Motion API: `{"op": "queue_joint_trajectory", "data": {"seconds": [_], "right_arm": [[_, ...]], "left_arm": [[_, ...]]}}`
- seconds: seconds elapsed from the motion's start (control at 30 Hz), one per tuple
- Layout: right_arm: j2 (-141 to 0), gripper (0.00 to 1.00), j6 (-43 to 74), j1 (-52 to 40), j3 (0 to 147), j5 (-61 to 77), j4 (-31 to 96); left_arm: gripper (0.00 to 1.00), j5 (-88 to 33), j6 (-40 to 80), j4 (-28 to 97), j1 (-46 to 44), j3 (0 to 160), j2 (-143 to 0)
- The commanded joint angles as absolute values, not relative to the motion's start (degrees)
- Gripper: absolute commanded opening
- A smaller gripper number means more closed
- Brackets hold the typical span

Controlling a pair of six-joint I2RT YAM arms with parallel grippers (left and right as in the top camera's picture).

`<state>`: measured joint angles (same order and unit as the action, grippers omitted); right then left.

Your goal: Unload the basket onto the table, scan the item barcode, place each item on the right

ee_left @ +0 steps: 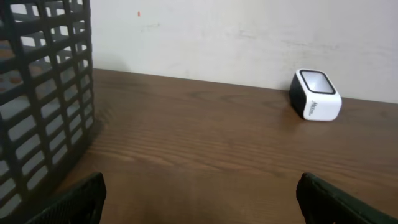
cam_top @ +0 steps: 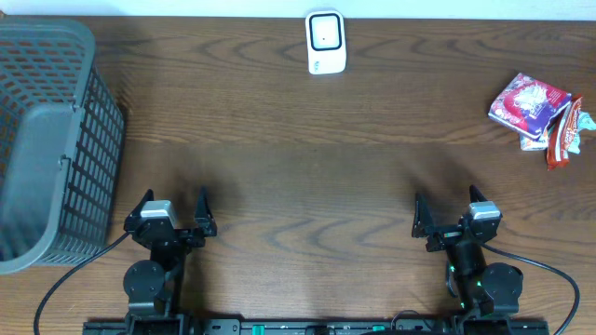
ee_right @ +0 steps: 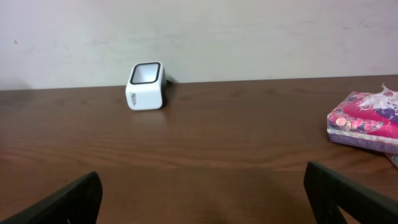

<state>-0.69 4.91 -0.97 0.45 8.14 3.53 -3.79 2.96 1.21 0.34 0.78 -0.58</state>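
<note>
A white barcode scanner (cam_top: 325,42) with a dark window stands at the table's far middle edge; the scanner (ee_left: 315,94) shows far right in the left wrist view, and the scanner (ee_right: 146,85) left of centre in the right wrist view. Pink and red snack packets (cam_top: 537,112) lie in a small pile at the far right, and one pink packet (ee_right: 365,121) shows in the right wrist view. My left gripper (cam_top: 173,216) rests open near the front left. My right gripper (cam_top: 450,216) rests open near the front right. Both hold nothing.
A dark grey mesh basket (cam_top: 51,140) stands along the left side of the table, its wall (ee_left: 40,93) close on the left in the left wrist view. A pale wall runs behind the table's far edge.
</note>
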Motion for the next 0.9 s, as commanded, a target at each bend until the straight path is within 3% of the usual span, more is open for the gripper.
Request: {"op": "queue_joint_trajectory", "data": {"seconds": [0.0, 0.87], "right_arm": [[-0.4, 0.99, 4.2, -0.7, 0.3, 8.1, 3.6], [-0.4, 0.99, 4.2, -0.7, 0.3, 8.1, 3.7]], "left_arm": [[0.98, -2.8, 2.4, 3.8, 0.6, 0.2, -0.1], [0.98, -2.3, 1.5, 4.0, 0.5, 0.2, -0.2]]}}
